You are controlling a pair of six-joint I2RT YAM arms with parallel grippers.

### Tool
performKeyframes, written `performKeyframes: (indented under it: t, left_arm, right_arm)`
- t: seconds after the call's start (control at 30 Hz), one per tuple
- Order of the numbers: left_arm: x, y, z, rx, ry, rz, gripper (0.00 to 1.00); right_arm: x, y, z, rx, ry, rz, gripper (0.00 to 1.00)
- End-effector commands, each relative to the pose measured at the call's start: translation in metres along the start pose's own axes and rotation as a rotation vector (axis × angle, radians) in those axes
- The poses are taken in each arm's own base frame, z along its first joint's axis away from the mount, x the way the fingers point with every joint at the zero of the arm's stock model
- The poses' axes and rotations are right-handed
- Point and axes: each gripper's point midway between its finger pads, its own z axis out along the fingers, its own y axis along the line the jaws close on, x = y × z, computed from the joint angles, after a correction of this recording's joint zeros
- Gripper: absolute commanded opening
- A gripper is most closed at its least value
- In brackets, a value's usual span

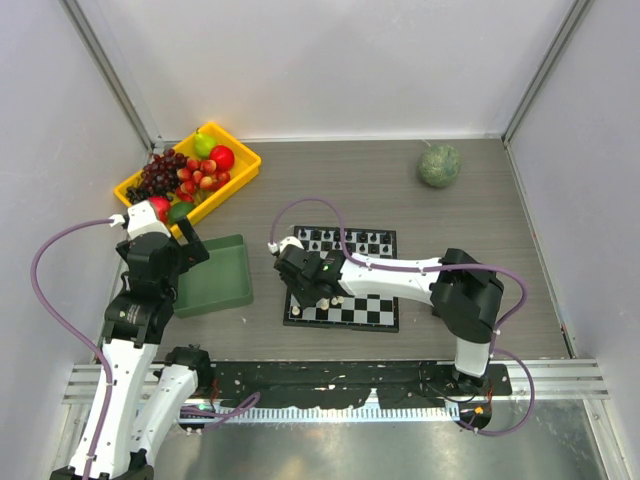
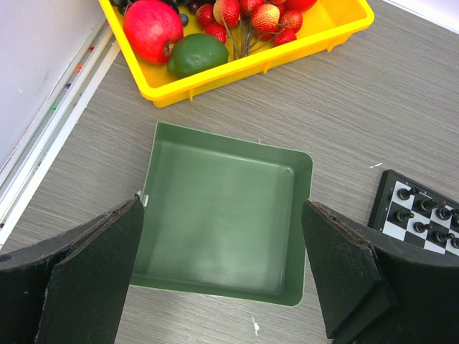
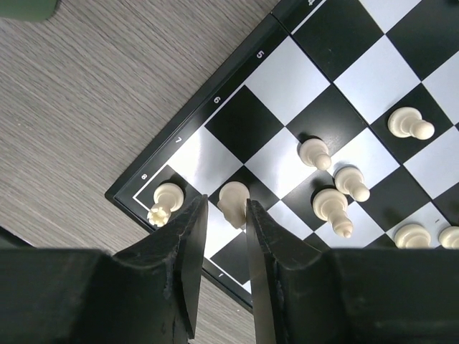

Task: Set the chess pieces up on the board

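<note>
The board lies mid-table; its near-left corner fills the right wrist view. Black chess pieces stand in its far rows and also show in the left wrist view. Several cream pieces stand near the corner, with a cream rook on the corner square. My right gripper hangs over that corner. Its jaws are narrowly apart around a cream knight that stands beside the rook, with a gap on the left side. My left gripper is wide open and empty above the green tray.
The empty green tray sits left of the board. A yellow bin of red and purple fruit stands at the far left. A green round object lies at the far right. Walls enclose the table.
</note>
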Motion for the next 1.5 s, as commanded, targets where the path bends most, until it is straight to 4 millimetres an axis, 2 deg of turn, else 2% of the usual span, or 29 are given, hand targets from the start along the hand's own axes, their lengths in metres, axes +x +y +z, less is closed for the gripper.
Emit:
performKeyframes:
  t: [0.0, 0.3, 0.57, 0.93, 1.2, 1.47]
  left_arm:
    - [-0.008, 0.002, 0.001, -0.014, -0.030, -0.012, 0.99]
    - [-0.007, 0.002, 0.000, -0.014, -0.029, -0.011, 0.99]
    - [-0.006, 0.002, 0.001, -0.012, -0.027, -0.014, 0.99]
    - [-0.007, 0.002, 0.000, -0.011, -0.029, -0.015, 0.99]
    - [-0.005, 0.001, 0.001, -0.009, -0.026, -0.015, 0.99]
    - [-0.004, 0.002, 0.001, -0.011, -0.025, -0.015, 0.99]
  right_arm:
    - [-0.009, 0.001, -0.001, 0.005, -0.027, -0.004, 0.33]
    - [-0.004, 0.001, -0.006, -0.006, -0.026, 0.001, 0.22]
    - [0.001, 0.005, -0.020, -0.047, -0.034, 0.019, 0.21]
    - [0.005, 0.013, -0.027, -0.069, -0.038, 0.011, 0.18]
    - [0.019, 0.017, -0.027, -0.077, -0.004, -0.005, 0.18]
    - [0.019, 0.021, -0.022, -0.076, -0.004, -0.009, 0.18]
